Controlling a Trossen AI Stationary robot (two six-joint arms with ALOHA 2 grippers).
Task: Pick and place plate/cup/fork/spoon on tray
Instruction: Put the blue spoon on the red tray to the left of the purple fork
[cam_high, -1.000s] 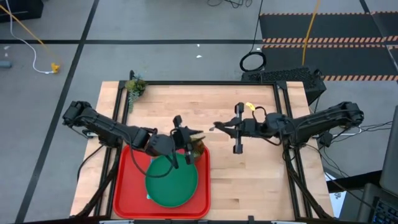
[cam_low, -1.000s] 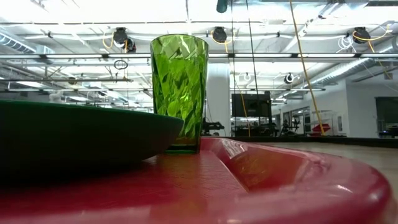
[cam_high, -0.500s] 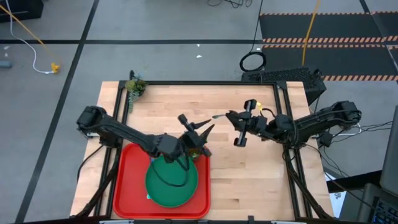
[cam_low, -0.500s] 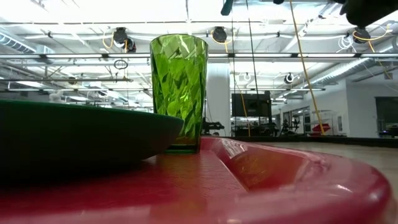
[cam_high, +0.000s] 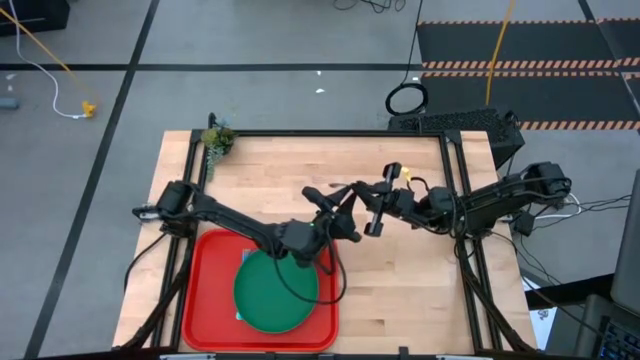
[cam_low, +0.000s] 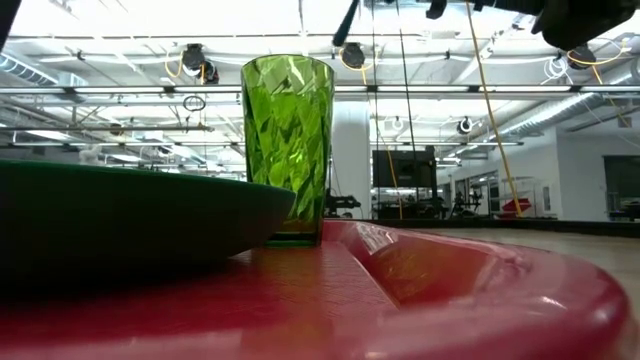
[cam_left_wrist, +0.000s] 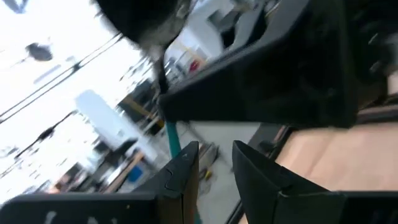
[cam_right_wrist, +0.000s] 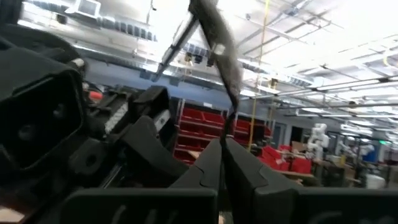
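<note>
The red tray lies at the table's near left, with the dark-green plate flat on it. The green cup stands upright on the tray's floor beside the plate; my left arm hides it in the high view. My right gripper is shut on a slim utensil above mid-table; fork or spoon, I cannot tell. My left gripper is open just beside it. The utensil's teal free end shows close ahead of the left fingers; whether it touches them I cannot tell. My right gripper pinches the utensil's thin shaft between its two fingers, which come from the table's right side. The utensil sticks out past the fingertips toward my left gripper, lifted clear of the table.
A small leafy sprig lies at the table's far left corner. Black frame rails run along the table's edges. Bare wood shows to the right of the tray.
My left gripper has gone from above the tray's far right corner up and toward the table's far right, to my right gripper, staying open. The cup stays upright on the tray. My right gripper has kept hold of the utensil and turned a little.
</note>
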